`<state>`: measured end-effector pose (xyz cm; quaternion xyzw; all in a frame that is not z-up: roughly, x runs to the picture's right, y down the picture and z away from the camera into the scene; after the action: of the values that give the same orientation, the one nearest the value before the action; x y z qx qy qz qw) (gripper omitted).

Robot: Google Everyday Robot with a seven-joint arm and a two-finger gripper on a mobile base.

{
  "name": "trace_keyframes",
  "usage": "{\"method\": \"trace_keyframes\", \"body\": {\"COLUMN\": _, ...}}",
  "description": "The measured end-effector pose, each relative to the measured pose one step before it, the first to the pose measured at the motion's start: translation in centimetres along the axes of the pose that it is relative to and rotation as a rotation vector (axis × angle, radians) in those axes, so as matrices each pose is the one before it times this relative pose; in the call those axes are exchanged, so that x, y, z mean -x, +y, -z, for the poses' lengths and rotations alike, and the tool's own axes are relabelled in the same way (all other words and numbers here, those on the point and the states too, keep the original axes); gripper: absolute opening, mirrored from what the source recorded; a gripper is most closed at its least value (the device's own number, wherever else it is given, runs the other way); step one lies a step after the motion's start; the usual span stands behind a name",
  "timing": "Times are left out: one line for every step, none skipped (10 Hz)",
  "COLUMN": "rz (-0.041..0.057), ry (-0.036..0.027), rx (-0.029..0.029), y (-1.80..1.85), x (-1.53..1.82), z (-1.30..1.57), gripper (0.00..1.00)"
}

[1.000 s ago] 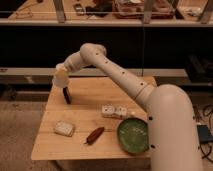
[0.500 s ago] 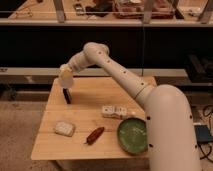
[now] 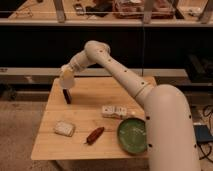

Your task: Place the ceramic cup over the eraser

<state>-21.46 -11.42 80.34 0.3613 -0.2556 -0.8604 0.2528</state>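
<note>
Camera view: white jointed arm reaching left over a pale wooden counter (image 3: 100, 102).

Pincer (image 3: 66, 80): above the far-left counter edge, pinching the small cream ceramic cup (image 3: 66, 74).

Slim black rectangular eraser (image 3: 67, 96): upright just below the cup, near the left edge.

Open counter behind and right of eraser.

Front row: pale grey-white pad (image 3: 64, 128), reddish oblong item (image 3: 94, 135), round green plate (image 3: 133, 135); white patterned box (image 3: 115, 111) mid-counter.
</note>
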Motion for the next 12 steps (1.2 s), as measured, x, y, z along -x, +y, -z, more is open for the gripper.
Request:
{"method": "trace_keyframes", "body": {"rz": 0.00422, "ry": -0.00179, "rx": -0.00494, "y": -0.052, "x": 0.033, "z": 0.024, "gripper": 0.00}}
{"method": "trace_keyframes", "body": {"rz": 0.00345, "ry": -0.00367, "rx": -0.00590, "y": -0.104, "x": 0.187, "z": -0.117, "gripper": 0.00}}
{"method": "trace_keyframes", "body": {"rz": 0.00390, "ry": -0.00769, "rx": -0.00531, "y": -0.143, "x": 0.368, "z": -0.218, "gripper": 0.00}}
{"method": "trace_keyframes", "body": {"rz": 0.00324, "ry": -0.00927, "rx": -0.00559, "y": -0.189, "x": 0.465, "z": -0.430, "gripper": 0.00}}
{"method": "trace_keyframes", "body": {"rz": 0.00318, "ry": -0.01693, "rx": -0.01234, "y": -0.425, "x": 0.869, "z": -0.934, "gripper": 0.00}}
{"method": "trace_keyframes", "body": {"rz": 0.00238, "ry": -0.01883, "rx": -0.01943, "y": -0.619, "x": 0.948, "z": -1.264, "gripper": 0.00}}
{"method": "trace_keyframes", "body": {"rz": 0.00153, "ry": -0.01515, "rx": -0.01953, "y": -0.569, "x": 0.756, "z": -1.060, "gripper": 0.00}}
{"method": "trace_keyframes", "body": {"rz": 0.00216, "ry": -0.01569, "rx": -0.01746, "y": -0.482, "x": 0.710, "z": -0.951, "gripper": 0.02}}
{"method": "trace_keyframes", "body": {"rz": 0.00219, "ry": -0.01728, "rx": -0.01211, "y": -0.292, "x": 0.686, "z": -0.885, "gripper": 0.07}}
{"method": "trace_keyframes", "body": {"rz": 0.00043, "ry": 0.00233, "rx": 0.00245, "y": 0.072, "x": -0.157, "z": 0.181, "gripper": 0.07}}
{"method": "trace_keyframes", "body": {"rz": -0.00097, "ry": -0.00109, "rx": -0.00040, "y": 0.003, "x": 0.121, "z": -0.029, "gripper": 0.07}}
{"method": "trace_keyframes", "body": {"rz": -0.00116, "ry": 0.00076, "rx": 0.00199, "y": 0.084, "x": 0.042, "z": 0.140, "gripper": 0.07}}
